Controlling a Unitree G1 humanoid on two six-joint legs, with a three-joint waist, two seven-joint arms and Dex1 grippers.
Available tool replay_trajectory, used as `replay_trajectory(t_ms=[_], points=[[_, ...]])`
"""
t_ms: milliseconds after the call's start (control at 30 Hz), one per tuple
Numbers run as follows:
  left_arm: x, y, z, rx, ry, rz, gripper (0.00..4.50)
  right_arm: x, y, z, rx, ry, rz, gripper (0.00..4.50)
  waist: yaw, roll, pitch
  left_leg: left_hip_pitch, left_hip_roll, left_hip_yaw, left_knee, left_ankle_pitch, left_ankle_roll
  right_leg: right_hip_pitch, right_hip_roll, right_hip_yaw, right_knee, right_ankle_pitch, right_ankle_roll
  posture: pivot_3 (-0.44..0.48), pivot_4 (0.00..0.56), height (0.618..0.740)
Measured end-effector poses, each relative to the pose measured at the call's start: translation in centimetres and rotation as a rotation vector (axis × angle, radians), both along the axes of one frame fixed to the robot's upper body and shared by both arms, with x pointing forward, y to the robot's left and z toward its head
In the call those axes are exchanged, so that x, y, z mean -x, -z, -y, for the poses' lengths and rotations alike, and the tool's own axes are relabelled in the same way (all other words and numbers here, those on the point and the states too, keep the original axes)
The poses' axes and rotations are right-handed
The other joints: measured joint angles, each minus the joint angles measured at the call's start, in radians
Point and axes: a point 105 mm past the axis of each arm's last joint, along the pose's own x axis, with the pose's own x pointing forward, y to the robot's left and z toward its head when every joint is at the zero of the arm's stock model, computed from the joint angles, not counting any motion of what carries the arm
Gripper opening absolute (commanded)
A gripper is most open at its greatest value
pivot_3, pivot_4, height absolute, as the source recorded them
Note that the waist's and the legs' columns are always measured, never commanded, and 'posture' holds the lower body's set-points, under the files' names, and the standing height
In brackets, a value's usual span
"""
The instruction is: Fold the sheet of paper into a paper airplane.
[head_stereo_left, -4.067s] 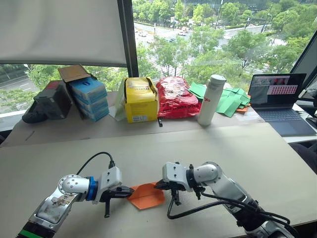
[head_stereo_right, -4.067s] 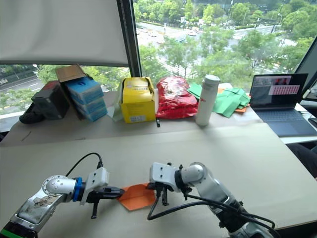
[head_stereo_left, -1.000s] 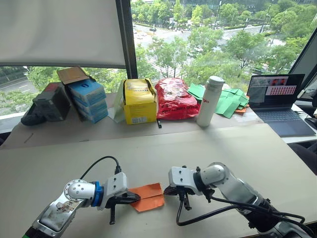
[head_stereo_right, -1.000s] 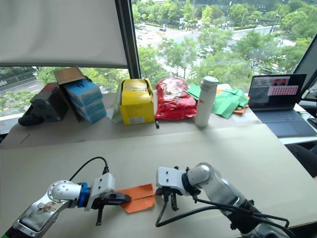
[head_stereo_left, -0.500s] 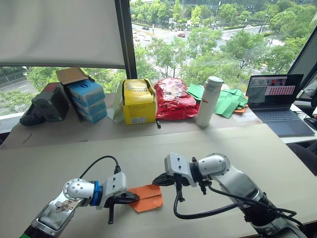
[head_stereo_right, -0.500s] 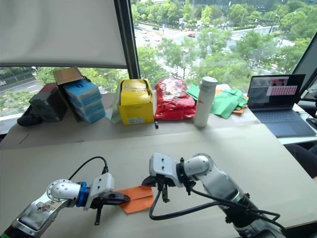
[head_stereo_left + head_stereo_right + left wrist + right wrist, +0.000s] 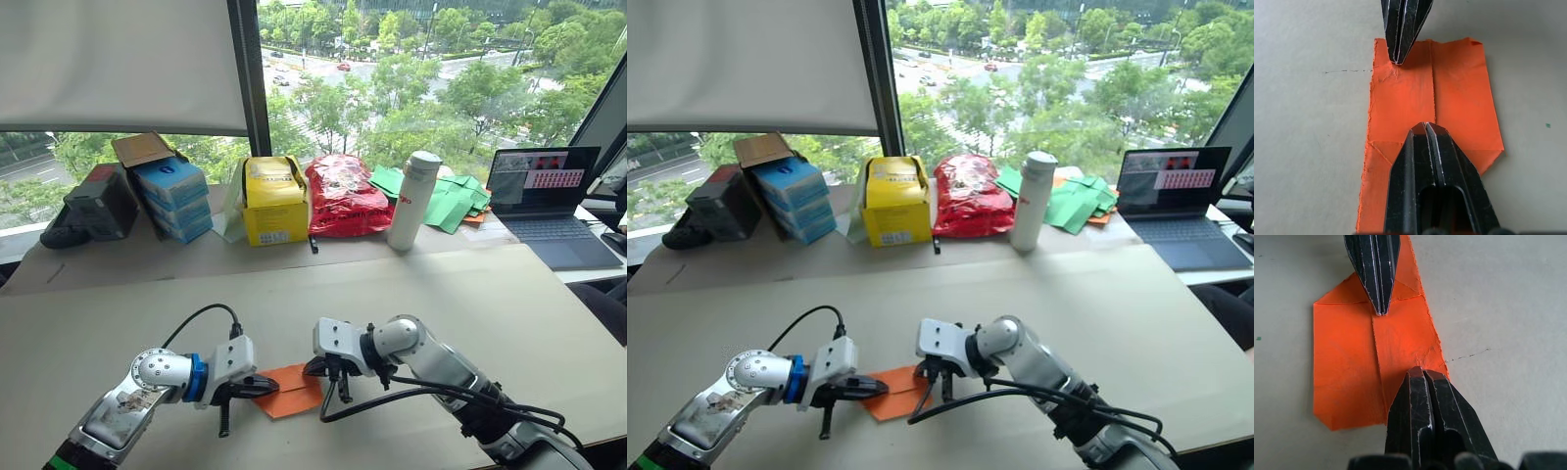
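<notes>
Here we are at the pale surface (image 7: 509, 294), and the sheet of paper (image 7: 291, 389), bright orange and partly folded, lies flat near the front edge, right between the two arms. The left hand (image 7: 263, 387) comes in from the left side with its black fingers pressed together into a single point, tip down on the paper's left end; the left wrist view has that tip (image 7: 1425, 128) resting right at the central crease, where a folded flap edge runs lengthwise. The right hand (image 7: 319, 366) meets it from the opposite side, fingers likewise closed tight with nothing clamped between them, its tip touching the paper's right end close to the far edge; in the right wrist view that tip (image 7: 1420, 372) sits on the orange layer just beside a rough, slightly torn edge. The two tips face each other along the paper, apart, with creased orange between them. The folded corners show as small triangles at the left hand's end. Back along the window, well away from the action: stacked blue boxes (image 7: 176, 194), a yellow box (image 7: 275, 199), a crinkled red bag (image 7: 348, 194), a white bottle (image 7: 414, 199) standing upright, green paper sheets (image 7: 456, 199) and an open laptop (image 7: 549, 196) at the far right.
</notes>
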Motion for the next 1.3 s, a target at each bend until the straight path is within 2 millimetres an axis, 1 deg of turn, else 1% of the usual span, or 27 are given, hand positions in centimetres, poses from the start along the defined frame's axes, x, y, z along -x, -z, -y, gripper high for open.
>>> replay_trajectory(t_ms=[67,333,600,833,1033,1233,1300], points=[[-0.2,0.0,0.5,0.011,0.003,0.003,0.00,0.1,0.0,0.0,0.002,-0.004,-0.005,0.04,0.000,0.000,0.000,0.000,0.000,0.000,0.000,0.000,0.000,0.000,0.000,0.000,0.000,0.000,0.000,0.000,0.150,0.738],[-0.4,0.2,1.7,0.023,0.013,0.011,0.00,0.2,0.0,0.0,0.016,-0.004,-0.003,0.04,0.002,0.000,0.000,0.000,0.000,0.000,0.000,0.000,0.000,0.001,0.000,0.000,-0.001,0.000,0.000,0.000,0.150,0.738],[-0.4,0.4,1.8,0.007,0.027,0.023,0.00,0.2,0.0,0.0,0.025,-0.006,0.005,0.04,0.003,0.000,0.000,0.001,0.000,0.000,0.000,-0.001,0.000,0.002,0.000,0.000,-0.001,0.000,0.000,0.000,0.150,0.738],[0.2,0.5,0.6,-0.023,0.023,0.032,0.00,0.4,0.0,-0.3,0.025,-0.013,0.007,0.04,-0.006,0.001,-0.001,0.002,0.001,0.000,-0.001,-0.001,-0.001,0.001,0.000,-0.001,-0.001,0.000,0.000,0.000,0.150,0.738],[1.6,0.7,-1.6,-0.076,0.002,0.020,0.00,0.5,0.1,-0.4,0.028,-0.015,0.001,0.04,-0.022,0.001,-0.002,0.004,0.003,0.000,-0.005,-0.001,-0.001,0.000,0.000,-0.002,-0.001,0.000,0.000,0.000,0.150,0.738],[2.3,0.5,-3.2,-0.101,-0.027,0.017,0.00,0.5,0.2,-0.4,0.031,-0.015,-0.005,0.04,-0.024,0.002,-0.002,0.007,0.003,0.000,-0.009,-0.001,-0.002,0.002,0.000,-0.005,-0.001,-0.001,0.001,0.000,0.150,0.738],[2.6,0.5,-4.1,-0.114,-0.041,0.013,0.00,0.5,0.2,-0.5,0.030,-0.019,-0.007,0.04,-0.027,0.002,-0.002,0.008,0.004,0.001,-0.010,-0.001,-0.002,0.002,-0.001,-0.006,-0.001,-0.001,0.001,0.000,0.150,0.738]])
